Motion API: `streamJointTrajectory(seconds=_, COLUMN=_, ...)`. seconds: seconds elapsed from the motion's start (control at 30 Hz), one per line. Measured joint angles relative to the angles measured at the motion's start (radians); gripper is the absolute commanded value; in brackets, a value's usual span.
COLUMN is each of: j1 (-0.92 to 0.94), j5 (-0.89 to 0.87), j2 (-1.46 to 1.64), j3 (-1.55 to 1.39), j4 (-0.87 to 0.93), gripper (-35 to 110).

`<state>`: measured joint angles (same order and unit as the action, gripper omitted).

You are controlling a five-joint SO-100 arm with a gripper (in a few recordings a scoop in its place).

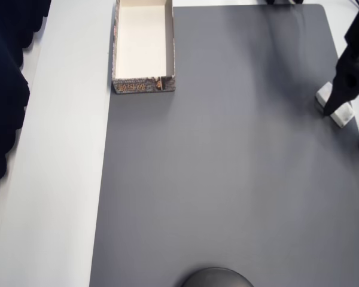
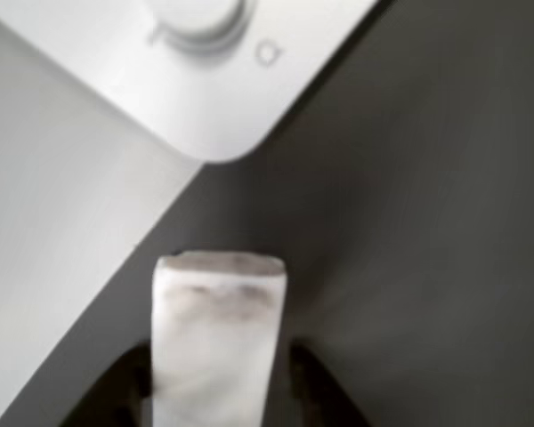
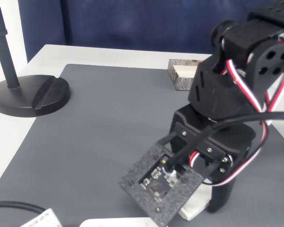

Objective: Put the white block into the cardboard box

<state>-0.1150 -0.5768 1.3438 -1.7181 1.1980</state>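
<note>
The block lies at the right edge of the grey mat in the overhead view, and your gripper is right on top of it, so there is no reach left to make. Its long axis runs diagonally there, from upper left to lower right, with an end showing either side of the dark fingers. In the wrist view the block stands between the two fingers, which straddle its long sides. They look closed onto it, though the blur leaves it uncertain whether they truly pinch. It is a plain white bar, slightly smudged grey near its far end. The box sits well apart, at the mat's top left corner, open side up, cream inside, so your carry runs leftward across the mat.
</note>
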Motion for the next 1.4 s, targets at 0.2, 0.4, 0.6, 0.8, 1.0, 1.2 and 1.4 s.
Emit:
streamJointTrajectory(seconds=0.2, j1=-0.008, j5=0.000, j2=0.000, j3=0.000, j4=0.000, gripper=5)
streamJointTrajectory(seconds=0.4, j1=-0.009, j5=0.000, j2=0.000, j3=0.000, j4=0.005, gripper=-2)
streamJointTrajectory(seconds=0.6, j1=-0.014, j5=0.000, j2=0.000, j3=0.008, j4=0.017, gripper=-2)
streamJointTrajectory(seconds=0.8, j1=-0.014, j5=-0.006, j2=0.011, j3=0.015, j4=0.071, gripper=-2)
streamJointTrajectory(seconds=1.0, j1=0.018, j5=0.043, j2=0.137, j3=0.035, j4=0.239, gripper=-2)
streamJointTrajectory(seconds=1.2, j1=0.124, j5=0.101, j2=0.291, j3=0.055, j4=0.419, gripper=-2)
streamJointTrajectory(seconds=1.4, j1=0.278, j5=0.103, j2=0.445, j3=0.029, j4=0.448, gripper=-2)
